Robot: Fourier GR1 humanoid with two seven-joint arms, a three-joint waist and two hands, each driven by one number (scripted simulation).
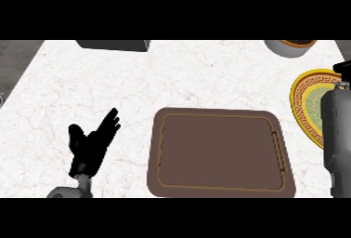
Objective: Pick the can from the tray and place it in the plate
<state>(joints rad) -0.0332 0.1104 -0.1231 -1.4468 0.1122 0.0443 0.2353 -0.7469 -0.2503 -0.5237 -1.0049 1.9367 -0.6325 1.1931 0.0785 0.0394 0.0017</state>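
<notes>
Though half hidden by the right forearm, the plate looks gold-rimmed.

Layout on counter, referenced to left hand, which shows at the near left.
- tray: just right of that hand, apart from it, near the counter's front edge
- plate: right of the tray, well to the right of the left hand, cut by the view's right edge
- right forearm lies over the plate's right part, with right hand at its far side (contact with plate cannot be told)
- box: beyond the left hand, at the far edge
- round vessel: far right, behind the plate
</notes>
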